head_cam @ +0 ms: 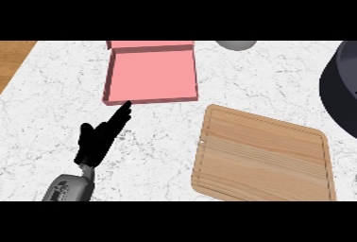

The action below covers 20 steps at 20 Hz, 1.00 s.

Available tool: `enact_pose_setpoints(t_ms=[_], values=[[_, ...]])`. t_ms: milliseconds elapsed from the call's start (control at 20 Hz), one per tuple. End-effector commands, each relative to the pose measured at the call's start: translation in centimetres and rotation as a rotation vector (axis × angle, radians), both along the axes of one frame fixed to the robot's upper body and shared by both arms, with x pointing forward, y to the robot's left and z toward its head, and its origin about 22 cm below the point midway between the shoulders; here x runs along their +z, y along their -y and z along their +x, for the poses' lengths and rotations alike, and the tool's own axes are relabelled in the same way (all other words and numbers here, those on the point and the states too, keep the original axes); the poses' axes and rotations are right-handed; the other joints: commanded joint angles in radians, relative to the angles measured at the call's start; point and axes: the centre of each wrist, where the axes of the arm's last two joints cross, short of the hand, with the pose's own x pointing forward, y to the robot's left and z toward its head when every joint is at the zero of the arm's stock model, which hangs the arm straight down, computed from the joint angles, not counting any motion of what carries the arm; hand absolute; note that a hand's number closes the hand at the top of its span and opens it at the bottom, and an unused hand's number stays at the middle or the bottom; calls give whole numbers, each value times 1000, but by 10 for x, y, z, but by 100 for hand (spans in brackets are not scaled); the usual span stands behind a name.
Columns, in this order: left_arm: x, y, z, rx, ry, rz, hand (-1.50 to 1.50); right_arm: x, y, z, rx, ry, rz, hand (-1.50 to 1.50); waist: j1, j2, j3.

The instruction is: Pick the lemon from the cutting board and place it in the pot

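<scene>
The wooden cutting board (261, 153) lies at the lower right of the marble counter, and no lemon shows on it or anywhere else. The dark pot (339, 87) is cut off by the right edge, only part of its rim and wall in view. My left hand (97, 139) rests at the lower left, fingers straight and pointing up-right, fingertips near the corner of a pink box. The hand holds nothing. My right hand is out of view.
A pink open box (151, 71) lies at the top centre. A grey rounded object (235, 45) peeks in at the top edge. A wooden surface (12, 59) borders the counter at the upper left.
</scene>
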Motion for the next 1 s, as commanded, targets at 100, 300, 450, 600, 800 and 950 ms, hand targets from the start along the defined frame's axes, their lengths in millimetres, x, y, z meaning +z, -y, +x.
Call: enact_pose_setpoints(t_ms=[100, 300, 450, 600, 800, 950], values=[[2, 2, 3, 18, -26, 8, 0, 18, -22, 17, -26, 452, 147, -150, -9, 4, 2], [-8, -11, -9, 38, -44, 4, 0, 32, -1, 8, -155, 744, 226, -150, -21, -1, 2], [-3, -14, 2, 55, -38, 16, 0, 50, 1, 9, -267, 893, 240, -150, -35, -2, -2], [-1, -3, -3, 42, -32, 12, 0, 45, 29, -10, -340, 1014, 192, -150, -35, -3, 0], [-14, -13, -15, 64, -48, 24, 0, 42, 65, -39, -351, 1116, 222, -150, -49, -11, -2], [-9, -8, -8, 58, -47, -7, 0, 34, 76, -50, -362, 1180, 239, -150, -51, -11, -2]])
